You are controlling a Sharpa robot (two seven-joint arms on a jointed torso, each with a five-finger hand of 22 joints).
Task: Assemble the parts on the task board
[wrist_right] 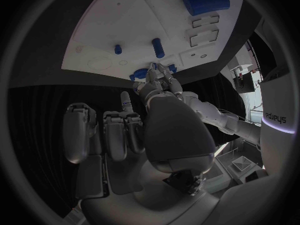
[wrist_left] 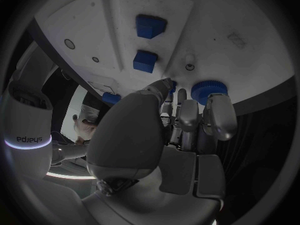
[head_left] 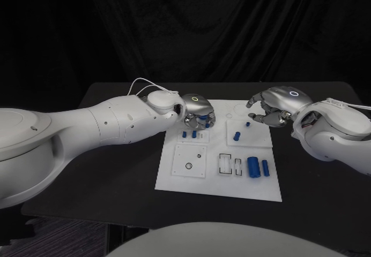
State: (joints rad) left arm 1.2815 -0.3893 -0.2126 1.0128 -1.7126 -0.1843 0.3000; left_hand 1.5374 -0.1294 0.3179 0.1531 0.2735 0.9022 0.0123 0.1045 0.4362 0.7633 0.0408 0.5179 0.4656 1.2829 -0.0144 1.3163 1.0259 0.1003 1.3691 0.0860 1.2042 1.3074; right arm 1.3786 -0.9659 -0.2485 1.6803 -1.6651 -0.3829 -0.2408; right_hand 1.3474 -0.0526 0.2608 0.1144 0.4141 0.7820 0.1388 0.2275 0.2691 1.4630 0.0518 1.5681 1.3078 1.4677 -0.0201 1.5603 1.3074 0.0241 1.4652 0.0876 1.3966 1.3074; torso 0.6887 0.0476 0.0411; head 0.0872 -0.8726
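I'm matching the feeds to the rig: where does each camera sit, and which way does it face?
Head view: on the robot's head, looking down at the task board; both arms enter, left hand and right hand over the board's far end.
Left wrist view: behind the left hand, facing its fingers and the board.
Right wrist view: behind the right hand, facing the board.
Shared: all three show the board and blue parts.

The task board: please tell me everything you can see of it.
The task board is a flat white plate, smooth and matt, lying level in the middle of the black table. It carries raised square panels, two rectangular slots outlined in black and small round holes. Small blue parts stand or lie on it. The left hand reaches down to its far edge; the right hand is above its far right corner.
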